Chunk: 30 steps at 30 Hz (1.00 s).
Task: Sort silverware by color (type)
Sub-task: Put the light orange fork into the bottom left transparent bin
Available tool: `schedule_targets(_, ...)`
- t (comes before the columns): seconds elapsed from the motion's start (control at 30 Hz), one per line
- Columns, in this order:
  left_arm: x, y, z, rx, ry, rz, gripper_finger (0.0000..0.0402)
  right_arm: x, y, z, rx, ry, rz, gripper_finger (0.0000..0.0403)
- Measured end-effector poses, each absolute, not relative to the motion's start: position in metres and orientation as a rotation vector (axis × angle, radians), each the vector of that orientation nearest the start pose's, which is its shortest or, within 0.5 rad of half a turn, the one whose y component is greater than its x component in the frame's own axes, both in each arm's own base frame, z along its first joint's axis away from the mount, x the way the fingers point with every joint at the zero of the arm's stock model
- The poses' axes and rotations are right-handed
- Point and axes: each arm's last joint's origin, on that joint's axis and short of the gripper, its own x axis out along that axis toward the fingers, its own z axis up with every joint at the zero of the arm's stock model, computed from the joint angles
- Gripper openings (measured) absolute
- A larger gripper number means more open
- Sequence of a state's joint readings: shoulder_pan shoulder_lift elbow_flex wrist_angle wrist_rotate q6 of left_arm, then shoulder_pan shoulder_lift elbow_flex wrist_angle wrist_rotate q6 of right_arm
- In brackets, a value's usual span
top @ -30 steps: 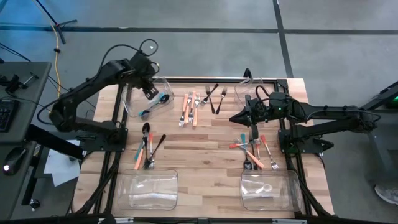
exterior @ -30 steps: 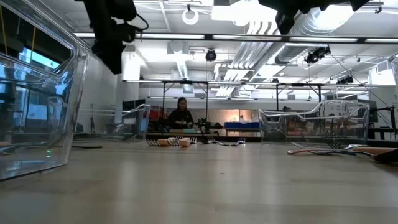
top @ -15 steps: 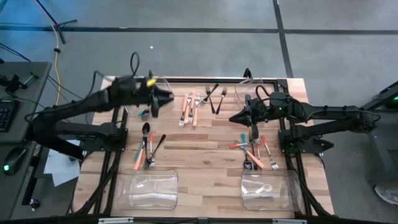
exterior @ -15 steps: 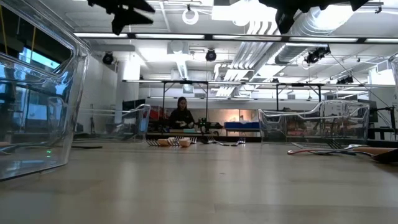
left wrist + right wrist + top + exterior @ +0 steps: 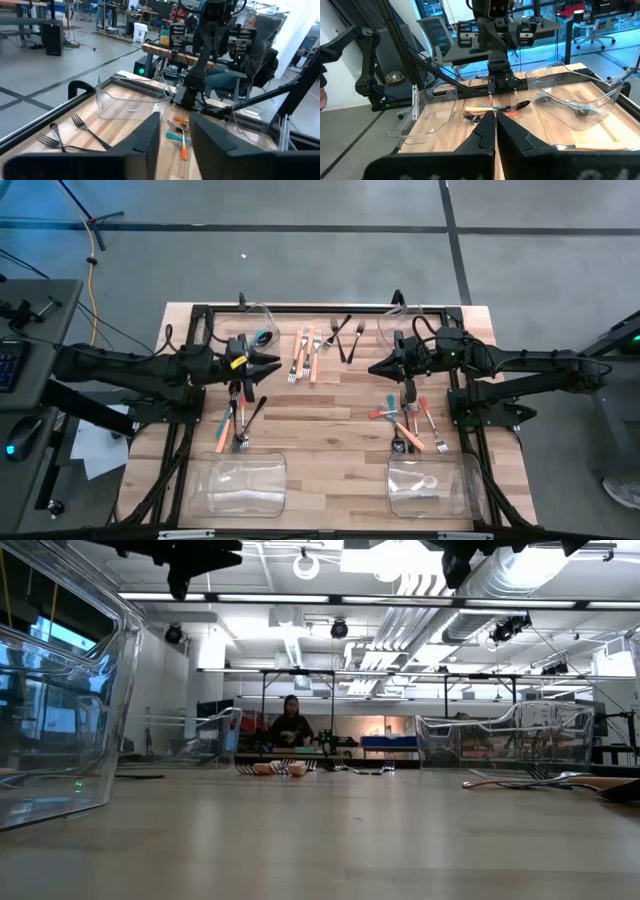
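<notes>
The silverware lies in loose groups on the wooden table: orange-handled forks (image 5: pixel 305 352), black forks (image 5: pixel 346 335), a mixed pile (image 5: pixel 238 416) at the left and a mixed pile (image 5: pixel 405 420) at the right. Two teal spoons rest flat on the floor of the far-left clear bin (image 5: pixel 243 328). My left gripper (image 5: pixel 272 363) hangs level above the table's left half, pointing right, open with nothing between its fingers (image 5: pixel 150 136). My right gripper (image 5: pixel 374 368) hangs level opposite it, pointing left, shut and holding nothing (image 5: pixel 495 131).
Clear bins stand at the corners: far right (image 5: pixel 402 323), near left (image 5: pixel 236 485), and near right (image 5: pixel 432 485), which holds something pale. The table's middle between the two grippers has forks lying on it. Beyond the table a person sits at a desk (image 5: pixel 291 726).
My left gripper has swung away from over the far-left bin toward the table's near edge and middle, rising a little, and has tipped from pointing down to level. The teal spoons stay in that bin.
</notes>
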<state>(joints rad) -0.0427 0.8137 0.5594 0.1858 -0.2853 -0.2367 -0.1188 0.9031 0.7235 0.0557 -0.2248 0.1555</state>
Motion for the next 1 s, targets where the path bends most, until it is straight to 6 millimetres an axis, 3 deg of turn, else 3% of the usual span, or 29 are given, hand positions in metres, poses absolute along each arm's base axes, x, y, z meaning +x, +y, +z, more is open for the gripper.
schedule_targets(0.13, 0.1865, -0.0001, 0.2862, -0.181, 0.036, 0.237, 0.001, 0.2029, -0.0177, 0.3143, 0.176, 0.129, 0.095, 0.0)
schedule_targets(0.73, 0.1865, 0.0003, 0.2859, -0.136, 0.044, 0.236, 0.0, 0.2029, -0.0178, 0.3144, 0.179, 0.128, 0.093, 0.0)
schedule_targets(1.0, 0.1865, 0.0005, 0.2859, -0.141, 0.043, 0.244, 0.0, 0.2032, -0.0178, 0.3171, 0.272, 0.105, 0.094, 0.0)
